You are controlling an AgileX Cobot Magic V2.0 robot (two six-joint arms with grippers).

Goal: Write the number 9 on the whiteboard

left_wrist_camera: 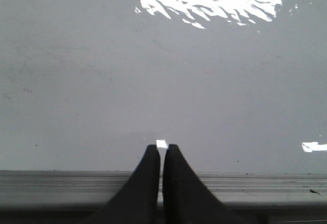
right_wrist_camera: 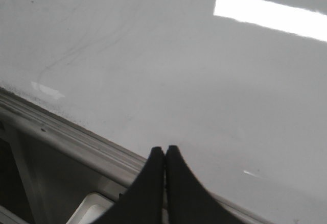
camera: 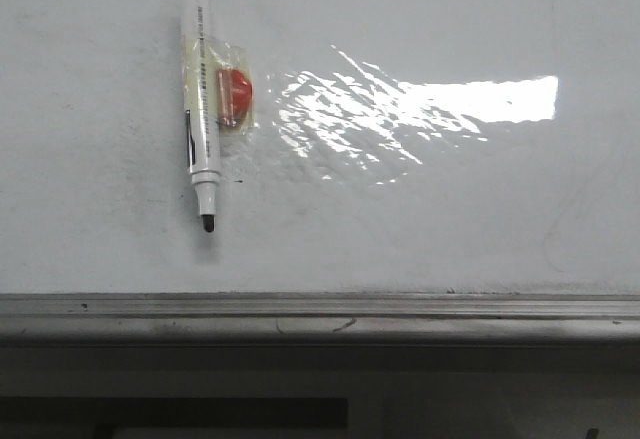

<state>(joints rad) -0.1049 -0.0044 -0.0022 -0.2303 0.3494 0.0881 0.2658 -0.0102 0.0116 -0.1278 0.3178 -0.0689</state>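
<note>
Whiteboard (camera: 420, 219) is filling the front view, bearing glare and no drawn 9. A marker (camera: 200, 99), uncapped, tip down, is sitting taped against it beside a red piece (camera: 234, 96), above the grey ledge (camera: 320, 314). Left claw (left_wrist_camera: 161, 150) and right claw (right_wrist_camera: 164, 151) are both resting closed and empty, hovering at the board's lower edge over the ledge.
</note>
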